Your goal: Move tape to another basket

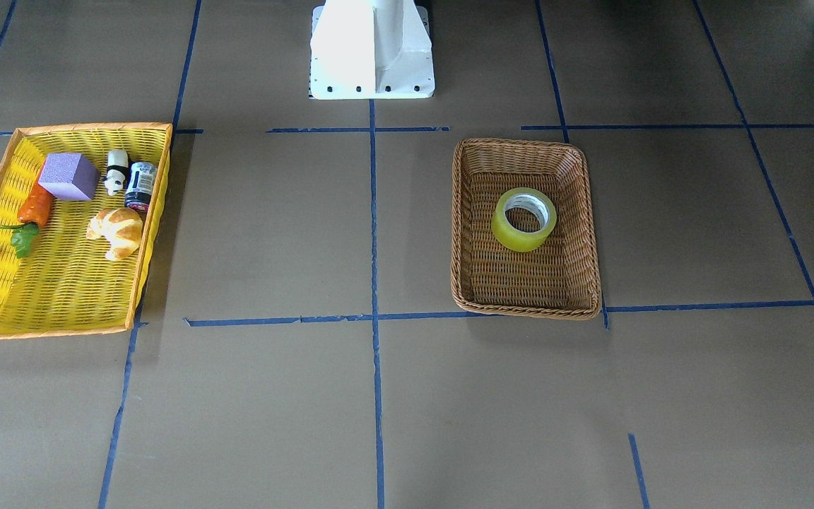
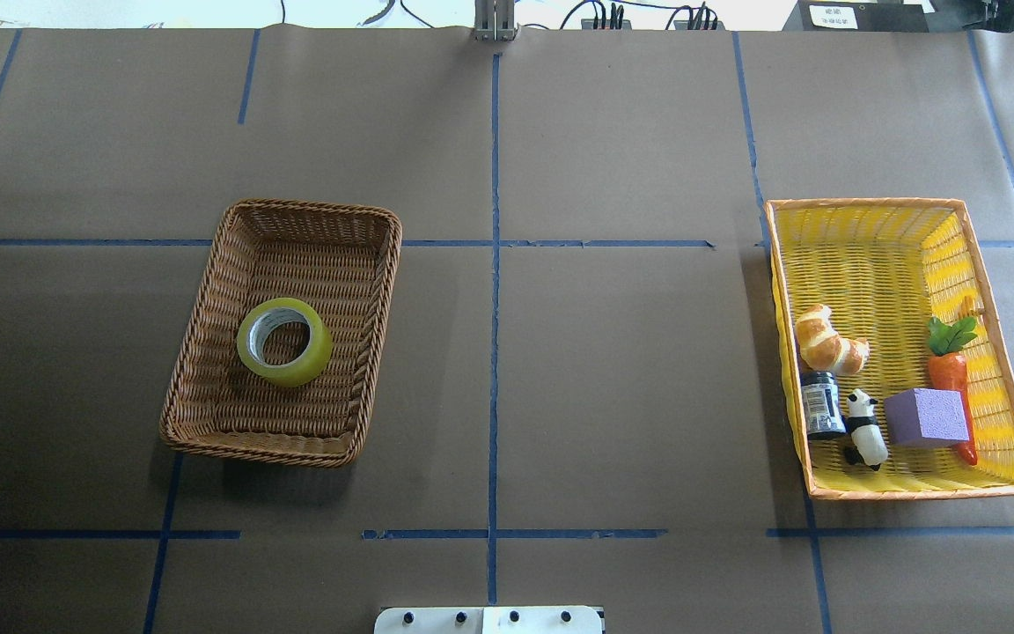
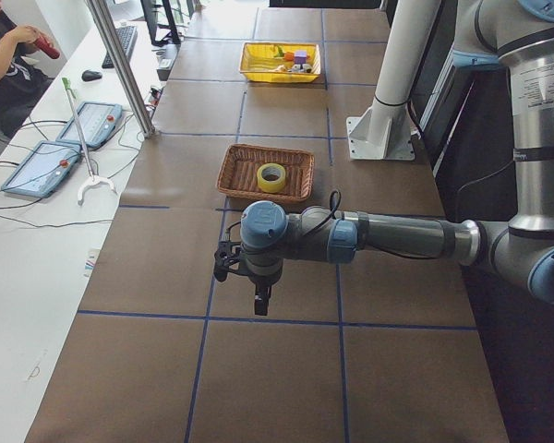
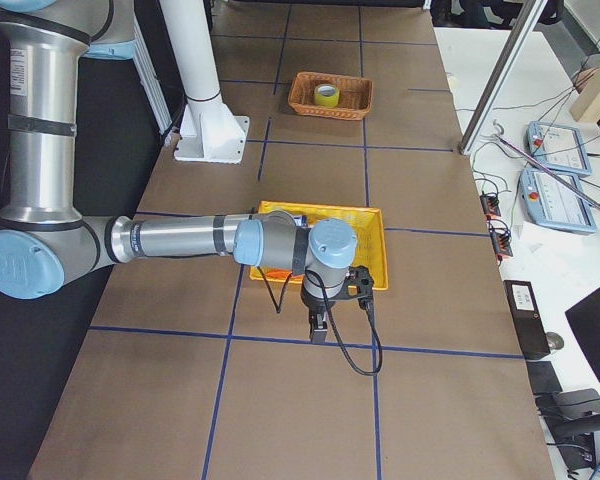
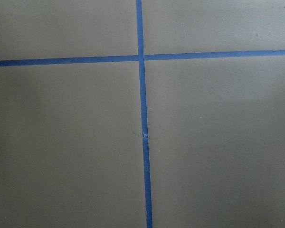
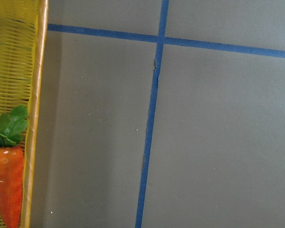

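Observation:
The tape (image 1: pixel 513 237), a yellow-green roll, lies flat in the middle of the brown wicker basket (image 1: pixel 528 309) and also shows in the overhead view (image 2: pixel 297 372). The left gripper (image 3: pixel 260 301) hangs above bare table, near the camera side of that basket (image 3: pixel 233 183), away from the tape (image 3: pixel 272 185). The right gripper (image 4: pixel 320 328) hangs over the table just beside the yellow basket (image 4: pixel 380 250). Both grippers show only in the side views, so I cannot tell whether they are open or shut. Neither wrist view shows fingers.
The yellow basket (image 2: pixel 912 490) with an orange rim holds a croissant (image 2: pixel 828 342), a dark can (image 2: pixel 821 405), a panda figure (image 2: pixel 864 430), a purple block (image 2: pixel 925 417) and a carrot (image 6: pixel 7 185). Blue tape lines cross the brown table. The robot base (image 1: pixel 372 49) stands between the baskets.

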Controlling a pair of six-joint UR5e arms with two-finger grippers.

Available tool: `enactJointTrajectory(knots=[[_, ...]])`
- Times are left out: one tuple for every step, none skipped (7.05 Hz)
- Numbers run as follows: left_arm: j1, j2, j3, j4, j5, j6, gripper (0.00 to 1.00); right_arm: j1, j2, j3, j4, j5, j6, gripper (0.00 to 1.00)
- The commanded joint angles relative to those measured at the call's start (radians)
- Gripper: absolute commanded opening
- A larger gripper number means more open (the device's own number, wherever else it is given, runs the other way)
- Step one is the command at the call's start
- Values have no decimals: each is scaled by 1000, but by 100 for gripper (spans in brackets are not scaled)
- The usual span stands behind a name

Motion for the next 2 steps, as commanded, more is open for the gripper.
enactJointTrajectory(knots=[[0,-4,-16,1,1,0,100,-16,3,10,2,43,16,100],[0,-4,-13,-3,1,0,100,-16,11,10,5,53,16,100]])
